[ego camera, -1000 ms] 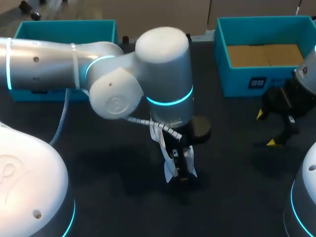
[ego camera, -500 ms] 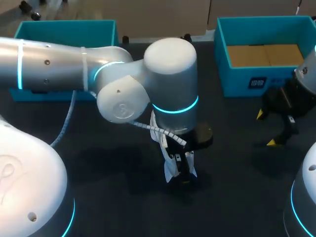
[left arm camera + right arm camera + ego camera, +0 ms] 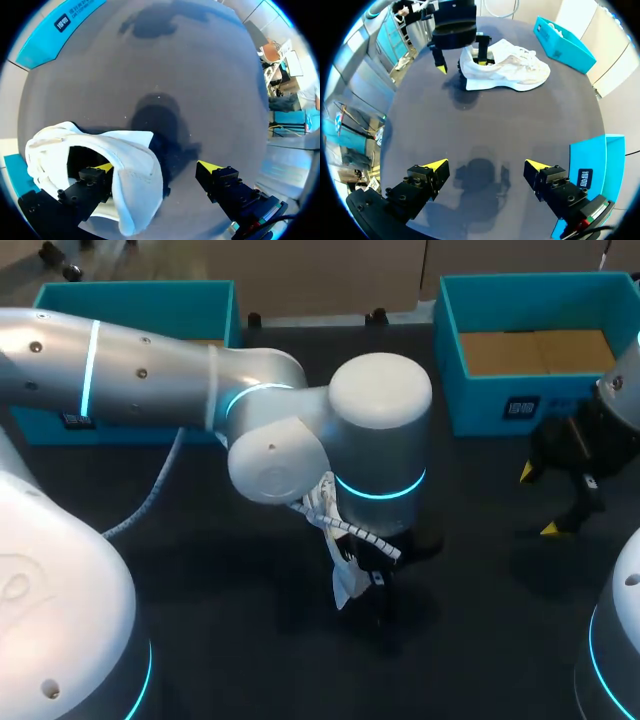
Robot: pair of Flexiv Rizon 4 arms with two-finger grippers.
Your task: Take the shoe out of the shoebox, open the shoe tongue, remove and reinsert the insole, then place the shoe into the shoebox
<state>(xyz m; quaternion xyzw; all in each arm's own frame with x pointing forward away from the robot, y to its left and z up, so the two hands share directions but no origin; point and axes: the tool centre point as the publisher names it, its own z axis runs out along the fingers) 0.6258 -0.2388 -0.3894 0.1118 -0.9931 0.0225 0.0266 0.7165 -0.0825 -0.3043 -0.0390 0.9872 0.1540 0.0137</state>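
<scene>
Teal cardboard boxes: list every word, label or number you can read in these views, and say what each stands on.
Dark square label, front wall of the right teal cardboard box: white marks, too small to read.
Small dark label, front of the left teal cardboard box: too blurred to read.
White print on a teal box wall, left wrist view: too blurred to read.
White fabric shoe: no print visible.

Shoe [image 3: 343, 580] mid-table, a finger of left claw [image 3: 156, 167] inside; shoebox [image 3: 500, 400] far right, second box [image 3: 130, 295] far left.
</scene>
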